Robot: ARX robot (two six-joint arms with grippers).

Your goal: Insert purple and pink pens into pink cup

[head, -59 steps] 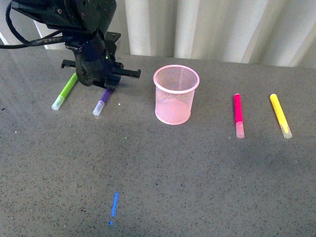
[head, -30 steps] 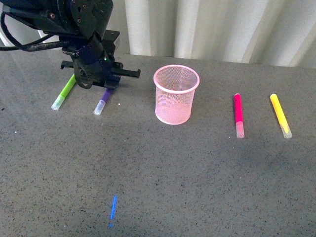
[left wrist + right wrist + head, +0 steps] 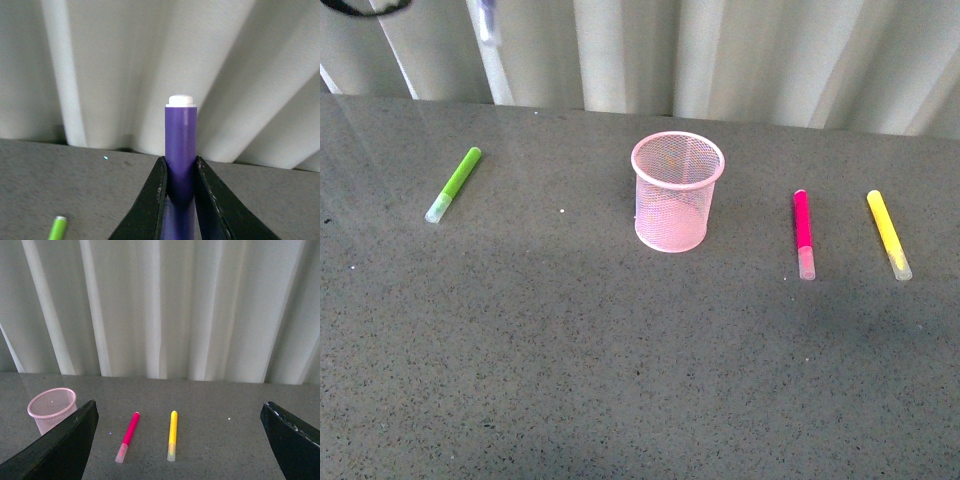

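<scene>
1. My left pincer [image 3: 181, 167] pinches the purple pen [image 3: 180, 135], high above the table [image 3: 620, 350].
2. I should carry it over the pink cup [image 3: 677, 190], upright, lowering before letting go.
3. The pink pen [image 3: 803, 230] lies right of the cup; my right pincer [image 3: 179, 410] is spread.

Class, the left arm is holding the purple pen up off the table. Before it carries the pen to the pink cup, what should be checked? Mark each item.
1. Purple pen clamped in left gripper: ok.
2. Pink cup upright, mouth clear: ok.
3. Pen over the cup: not ok; it is up high, well left of it.
4. Pen hanging plumb: cannot tell, blurred in front view.
5. Pink pen lying free, apart from yellow marker: ok.
6. Right gripper open, empty: ok.
</scene>
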